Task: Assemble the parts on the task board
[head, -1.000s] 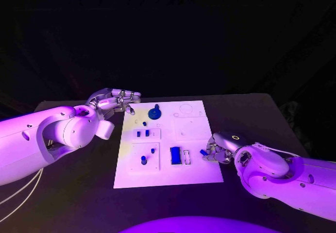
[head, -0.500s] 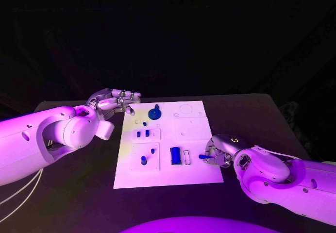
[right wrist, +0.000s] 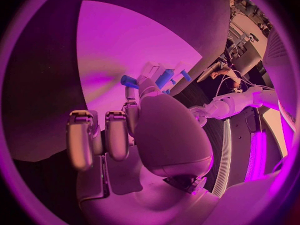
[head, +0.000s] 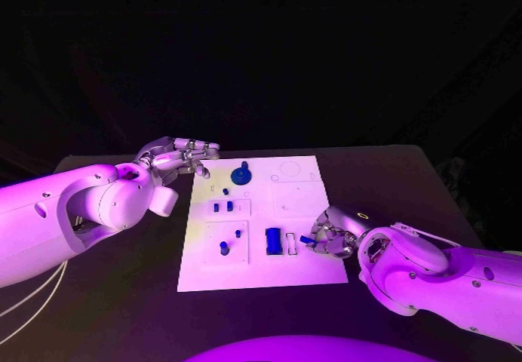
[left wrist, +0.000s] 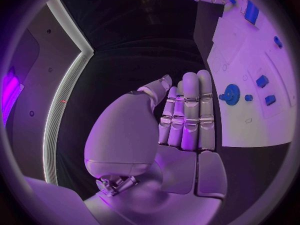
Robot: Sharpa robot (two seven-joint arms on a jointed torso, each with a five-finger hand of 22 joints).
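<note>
We see the right robot hand (head: 334,233), lower right of centre, pinching a small blue part (head: 308,240) at the white task board's (head: 261,280) right edge, while the left robot hand (head: 181,157), fingers together and empty, hovers at its upper-left corner.

The task board (head: 261,275) lies in the middle of the table (head: 109,302), long side running front to back. The left hand (head: 179,158) sits just off the board's far left corner. The right hand (head: 332,232) is at the board's right edge, toward the near end, with a small part (head: 308,240) at its fingertips, seemingly pinched. On the board, a round part (head: 241,177) lies near the far edge, two small parts (head: 223,206) sit left of centre, and an oblong part (head: 272,240) lies beside the right hand.
</note>
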